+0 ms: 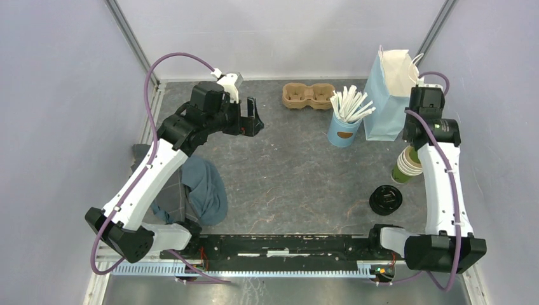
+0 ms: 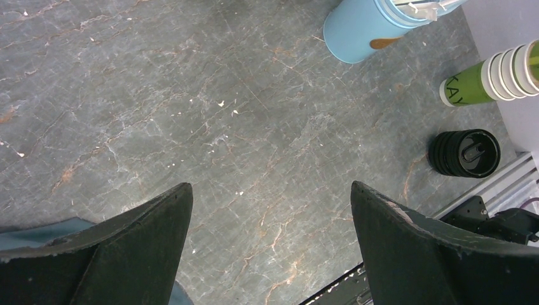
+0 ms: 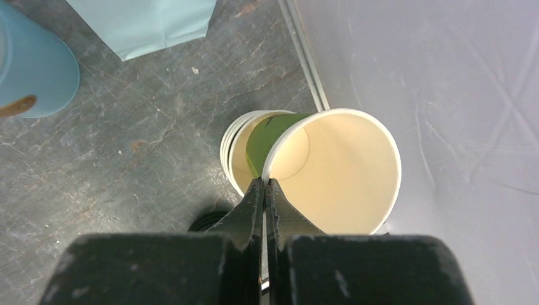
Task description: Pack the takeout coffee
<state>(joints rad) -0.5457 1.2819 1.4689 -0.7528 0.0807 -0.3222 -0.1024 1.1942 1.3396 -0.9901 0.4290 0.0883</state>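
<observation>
The right gripper (image 3: 264, 185) has its fingers pressed together on the near rim of a green cup (image 3: 343, 171). The cup is open-topped with a cream inside, and sits at centre right of the wrist view. It is tilted, with its base still nested in the stack of cups (image 3: 235, 159) just to its left. In the overhead view the stack stands at the right edge of the table (image 1: 286, 171), under the right wrist. The black lids (image 1: 386, 199) lie just below it in the frame, and the blue bag (image 1: 388, 95) stands upright above it at upper right. A light-blue cup of white sticks (image 1: 344, 130) is beside the bag, and a cardboard carrier (image 1: 308, 95) is at top centre. The left gripper (image 2: 270, 186) hangs at upper left, fingers wide apart and holding nothing. A blue cloth (image 1: 203, 190) lies at lower left.
</observation>
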